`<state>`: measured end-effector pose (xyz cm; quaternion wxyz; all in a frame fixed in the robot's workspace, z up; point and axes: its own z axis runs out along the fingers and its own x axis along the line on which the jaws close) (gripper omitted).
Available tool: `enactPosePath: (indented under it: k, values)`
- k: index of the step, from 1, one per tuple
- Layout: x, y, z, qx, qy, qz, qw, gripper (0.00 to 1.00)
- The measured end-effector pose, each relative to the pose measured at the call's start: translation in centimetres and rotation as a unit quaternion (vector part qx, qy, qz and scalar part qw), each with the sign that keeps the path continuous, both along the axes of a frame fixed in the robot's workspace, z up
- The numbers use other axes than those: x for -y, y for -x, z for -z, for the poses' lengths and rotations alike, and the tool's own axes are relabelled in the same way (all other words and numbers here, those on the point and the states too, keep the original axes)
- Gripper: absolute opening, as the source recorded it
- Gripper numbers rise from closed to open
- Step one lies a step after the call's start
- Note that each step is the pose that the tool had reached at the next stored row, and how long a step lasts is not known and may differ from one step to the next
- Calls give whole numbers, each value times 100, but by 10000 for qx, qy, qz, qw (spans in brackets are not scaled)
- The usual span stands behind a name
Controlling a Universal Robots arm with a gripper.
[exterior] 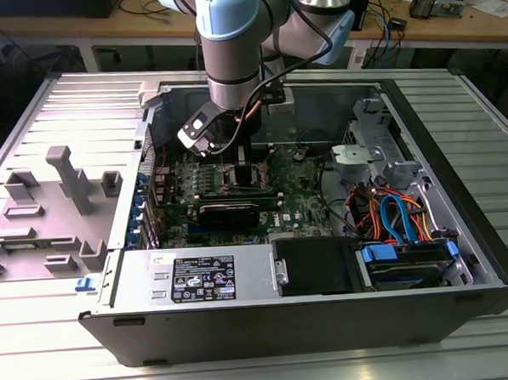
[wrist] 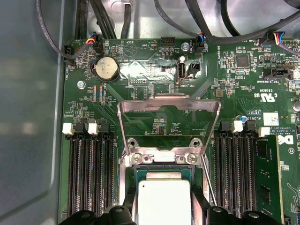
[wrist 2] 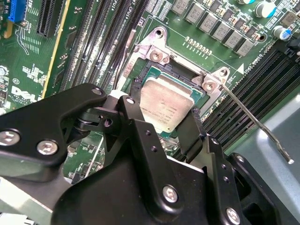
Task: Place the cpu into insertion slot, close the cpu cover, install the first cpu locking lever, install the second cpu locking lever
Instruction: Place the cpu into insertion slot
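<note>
exterior view: you have the gripper (exterior: 236,164) down inside the open computer case (exterior: 473,221), over the motherboard (exterior: 310,195).
second wrist view: its fingers (wrist 2: 136,122) are clamped on opposite edges of the cpu (wrist 2: 166,101), which lies over the insertion slot (wrist 2: 157,75); cannot tell if it is fully seated. a locking lever (wrist 2: 251,117) sticks out free from the slot's corner.
first wrist view: the cpu cover (wrist: 168,103) is swung up, open, just beyond the cpu.

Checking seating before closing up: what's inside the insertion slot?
The cpu sits in the insertion slot, silver top up, with the cpu cover standing open. Whatever lies beneath the cpu is covered by it.
</note>
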<state>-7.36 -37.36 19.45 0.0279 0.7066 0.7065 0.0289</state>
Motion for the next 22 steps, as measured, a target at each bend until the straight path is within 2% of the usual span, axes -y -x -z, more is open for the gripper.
enactPosePath:
  k: [4, 5, 22]
  values:
    - [-2, -1, 5, 2, -7, 0, 10000, 55]
    - [-2, -1, 4, 3, -3, 0, 10000, 61]
    - [-11, -6, -19, -3, 2, 2, 10000, 61]
